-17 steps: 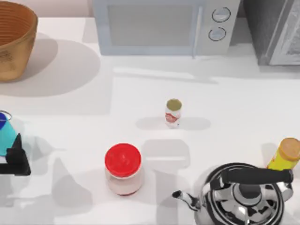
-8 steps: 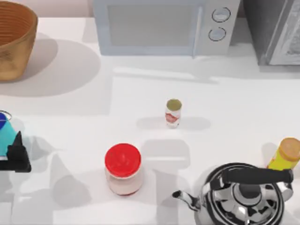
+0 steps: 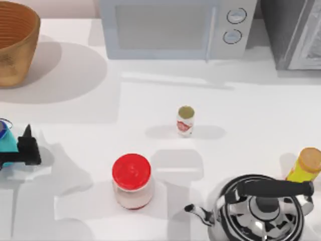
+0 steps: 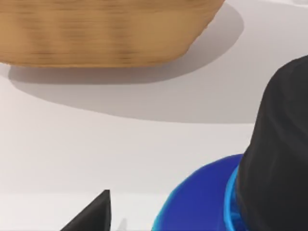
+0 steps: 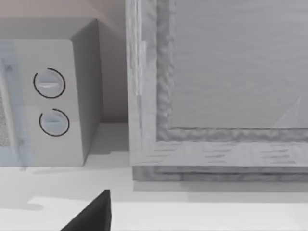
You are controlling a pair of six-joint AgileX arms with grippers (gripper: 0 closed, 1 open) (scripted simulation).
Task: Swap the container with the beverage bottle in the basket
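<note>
A microwave (image 3: 173,29) stands at the table's (image 3: 241,105) back, a grey framed appliance (image 3: 296,35) to its right. Near the front sit a red-lidded jar (image 3: 132,181), a chrome kettle (image 3: 261,211) and a yellow bottle (image 3: 305,165).

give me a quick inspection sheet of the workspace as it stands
surface: white table, shadowed in patches
job's things: container at the left edge by the left gripper; beverage bottle upright mid-table; basket at the far left corner
clutter: red-lidded jar, kettle, yellow bottle along the near side
grippers: left gripper at the container, one finger clear of its blue rim; right gripper fingertip faces the microwave
cables: nothing seen
surroundings: microwave at the back, grey cabinet beside it
</note>
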